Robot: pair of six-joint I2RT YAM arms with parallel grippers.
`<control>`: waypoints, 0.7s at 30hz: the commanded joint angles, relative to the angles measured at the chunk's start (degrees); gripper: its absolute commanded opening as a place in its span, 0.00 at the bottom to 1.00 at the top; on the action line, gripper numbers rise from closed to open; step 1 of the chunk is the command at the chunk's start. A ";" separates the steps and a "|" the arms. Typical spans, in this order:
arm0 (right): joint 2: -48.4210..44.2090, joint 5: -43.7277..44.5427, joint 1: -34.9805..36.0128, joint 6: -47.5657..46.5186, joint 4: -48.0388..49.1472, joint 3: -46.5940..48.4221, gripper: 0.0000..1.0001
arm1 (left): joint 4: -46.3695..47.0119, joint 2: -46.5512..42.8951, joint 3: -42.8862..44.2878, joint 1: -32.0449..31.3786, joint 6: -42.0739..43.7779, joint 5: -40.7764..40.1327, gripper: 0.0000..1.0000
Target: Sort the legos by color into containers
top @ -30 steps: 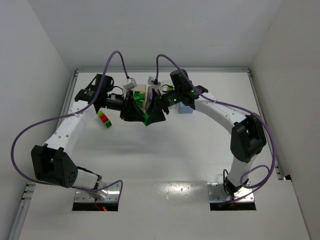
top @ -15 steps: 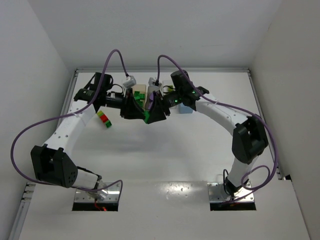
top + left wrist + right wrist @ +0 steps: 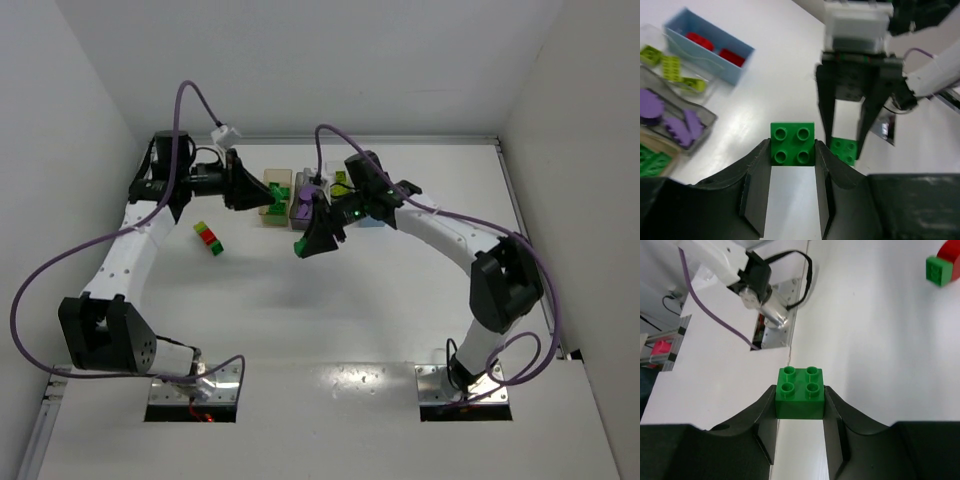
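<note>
My left gripper (image 3: pixel 266 189) (image 3: pixel 792 150) is shut on a dark green lego (image 3: pixel 280 192) (image 3: pixel 792 144) and holds it over the tan container (image 3: pixel 273 213). Its fingers (image 3: pixel 760 170) press the brick's two sides. My right gripper (image 3: pixel 306 243) (image 3: pixel 800 401) is shut on a second dark green lego (image 3: pixel 300 246) (image 3: pixel 800 392) (image 3: pixel 845 150), in front of the row of containers. The dark grey container (image 3: pixel 705 117) holds purple legos. Lime ones lie in the clear container (image 3: pixel 710 90), and red ones in the light blue container (image 3: pixel 710 67) (image 3: pixel 372 218).
A small stack of green and red bricks (image 3: pixel 208 237) (image 3: pixel 942 267) lies on the white table left of centre. White walls close in the table at the back and on both sides. Purple cables loop above both arms.
The two grippers were close together at the centre. Now they are apart, each with one dark green lego. The left arm swung back and to the left; the right gripper closed.
</note>
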 commanded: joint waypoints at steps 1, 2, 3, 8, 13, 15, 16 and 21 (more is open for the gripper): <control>-3.37 1.70 0.25 -7.87 -4.36 -2.10 0.04 | 10.61 -1.25 2.04 0.65 -6.56 -3.52 0.18; -3.89 2.58 0.25 -9.11 -6.28 -2.10 0.04 | 11.22 -1.24 2.05 0.65 -7.34 -6.85 0.18; -3.90 4.59 0.25 -10.68 -6.82 -2.80 0.04 | 11.23 -1.24 2.05 -0.57 -7.35 -12.97 0.18; -5.04 12.06 -0.27 -9.30 -5.17 -3.60 0.04 | 7.19 5.07 2.40 -3.91 -7.34 -33.13 0.18; -5.04 20.07 -1.42 -4.73 -1.65 -3.07 0.04 | 7.19 13.07 6.00 -7.26 -8.14 -50.08 0.18; -5.04 20.69 -2.03 -4.11 -1.03 -2.46 0.04 | 7.19 15.62 8.11 -7.88 -8.14 -53.10 0.18; -5.04 20.69 -2.03 -4.11 -1.03 -1.85 0.04 | 7.19 18.33 8.90 -7.88 -8.66 -54.59 0.18; -5.04 21.92 -2.56 -4.11 -0.41 -1.32 0.04 | 6.57 25.12 14.08 -8.41 -8.67 -57.68 0.26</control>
